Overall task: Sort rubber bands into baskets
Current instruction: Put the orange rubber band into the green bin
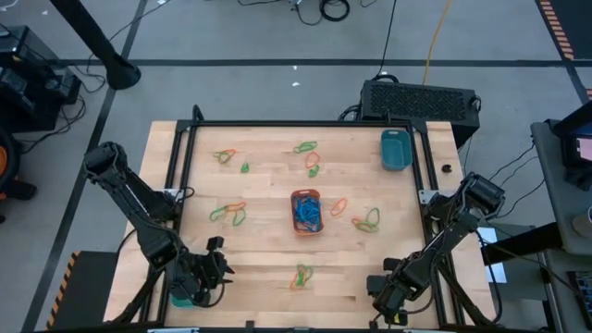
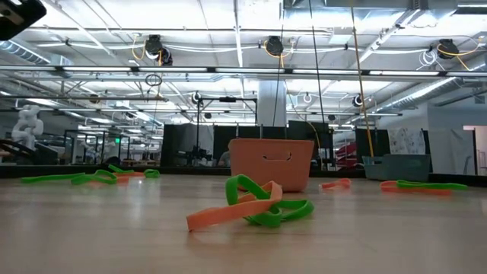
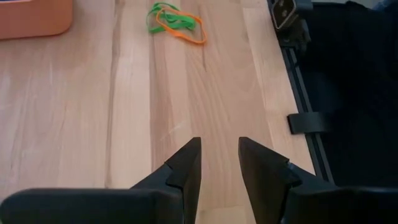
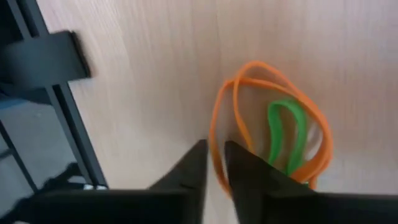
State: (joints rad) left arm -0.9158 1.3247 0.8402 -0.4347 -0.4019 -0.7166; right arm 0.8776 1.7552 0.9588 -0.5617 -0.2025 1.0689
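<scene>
**A:** High view: the right claw [image 1: 393,294] sits at the table's [image 1: 268,250] near edge, with the orange basket [image 1: 306,212] well ahead of it. The left claw [image 1: 215,270] waits at the opposite near corner.

**B:** Low view?

**A:** No claw shows there, only a green-and-orange tangle [image 2: 255,207] before that basket.

**B:** Left wrist view: that claw stands apart, empty.

**A:** Right wrist view: an orange band [image 4: 249,68] and a green band [image 4: 277,134] lie right at the tip. Clamped or not, I cannot tell. It would be best to pinch one strand and lift slowly.

text: none legible | labels: none | brands: none | numbers: none | signs: none
</scene>
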